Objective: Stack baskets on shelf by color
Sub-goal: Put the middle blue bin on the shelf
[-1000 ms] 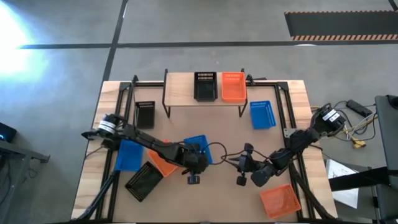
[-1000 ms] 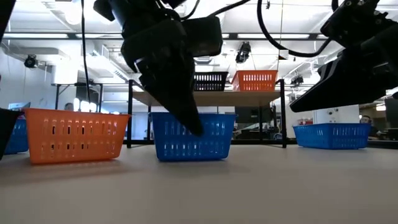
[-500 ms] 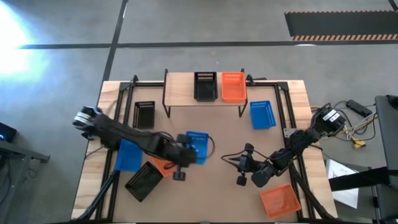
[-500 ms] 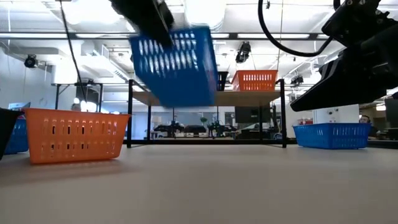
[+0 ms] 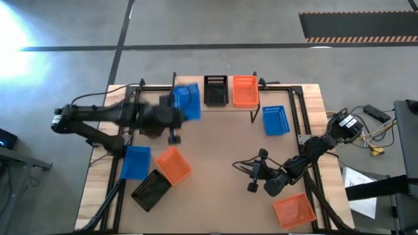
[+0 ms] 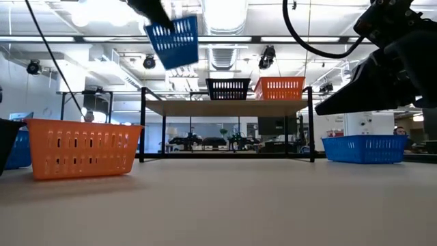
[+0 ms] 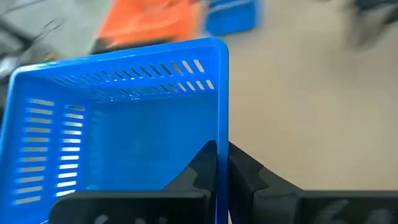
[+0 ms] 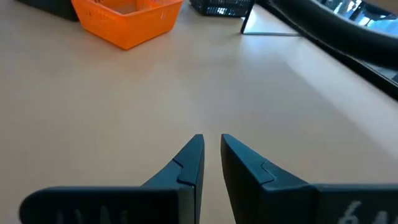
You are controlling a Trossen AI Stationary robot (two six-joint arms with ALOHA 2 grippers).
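Observation:
My left gripper is shut on a blue basket and holds it high over the left end of the shelf, as the low view also shows for the basket. A black basket and an orange basket stand side by side on the shelf's plank. My right gripper hovers low over the table's near right part, open by a narrow gap, touching nothing. My left gripper pinches one side wall of the blue basket at its rim, with one finger inside the basket and the other outside. The arm reaches it from the table's left. The basket is lifted clear and hangs tilted in the air.
On the table stand a blue basket, an orange basket and a black basket at the near left, a blue basket right of the shelf, and an orange basket at the near right corner.
My left gripper has lifted the blue basket off the middle of the table and carried it up and toward the far left, to above the shelf's left end. The basket has tipped on the way. The right arm has kept still.

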